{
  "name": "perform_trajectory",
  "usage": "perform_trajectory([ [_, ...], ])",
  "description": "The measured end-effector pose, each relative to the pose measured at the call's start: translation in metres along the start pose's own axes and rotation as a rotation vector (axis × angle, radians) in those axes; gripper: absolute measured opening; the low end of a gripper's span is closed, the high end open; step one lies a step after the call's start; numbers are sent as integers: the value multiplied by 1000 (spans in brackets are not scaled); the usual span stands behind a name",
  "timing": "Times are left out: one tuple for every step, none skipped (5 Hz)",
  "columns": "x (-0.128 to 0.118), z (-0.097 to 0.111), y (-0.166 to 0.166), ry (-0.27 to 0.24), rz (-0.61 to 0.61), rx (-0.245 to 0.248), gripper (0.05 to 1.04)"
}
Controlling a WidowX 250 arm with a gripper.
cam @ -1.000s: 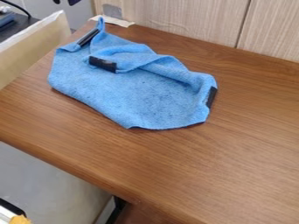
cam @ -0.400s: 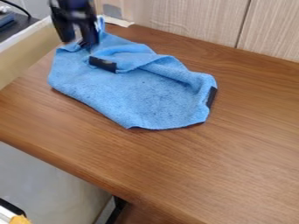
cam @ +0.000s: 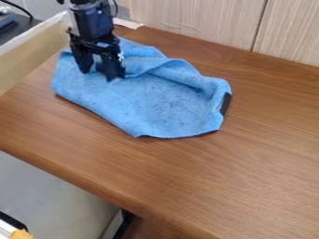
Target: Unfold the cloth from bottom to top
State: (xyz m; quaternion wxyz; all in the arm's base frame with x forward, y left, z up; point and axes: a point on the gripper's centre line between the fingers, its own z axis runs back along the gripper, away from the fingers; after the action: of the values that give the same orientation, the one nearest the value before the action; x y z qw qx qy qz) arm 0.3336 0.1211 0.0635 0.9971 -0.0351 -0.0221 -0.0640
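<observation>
One blue cloth (cam: 159, 102) lies on the one brown surface (cam: 230, 182), towards its far left, with rumpled folds along its far side and one black patch (cam: 225, 103) at its right edge. One black gripper (cam: 98, 75) hangs over the cloth's left part; its two jaws stand apart, blue showing between them. I cannot tell whether they touch it. Behind stand two pale panels (cam: 289, 32).

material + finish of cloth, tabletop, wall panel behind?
Cloth: probably microfiber or terry, matte; fuzzy, speckled nap, soft folds.
Tabletop: wood or wood-look laminate, satin; brown streaky grain, soft sheen.
Wall panel: likely wood-grain laminate, matte; pale, even vertical streaks, straight seam.
</observation>
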Motion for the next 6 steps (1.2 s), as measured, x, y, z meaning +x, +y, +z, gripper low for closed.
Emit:
perform_trajectory([
  [5, 1, -1, -10, -22, 34, 809],
  [10, 5, 1, -20, -28, 56, 512],
  [10, 4, 2, -22, -48, 58, 280],
  [13, 11, 3, -40, -75, 63, 247],
  [17, 28, 6, -78, -116, 79, 179],
  [27, 41, 7, -107, -153, 90, 123],
])
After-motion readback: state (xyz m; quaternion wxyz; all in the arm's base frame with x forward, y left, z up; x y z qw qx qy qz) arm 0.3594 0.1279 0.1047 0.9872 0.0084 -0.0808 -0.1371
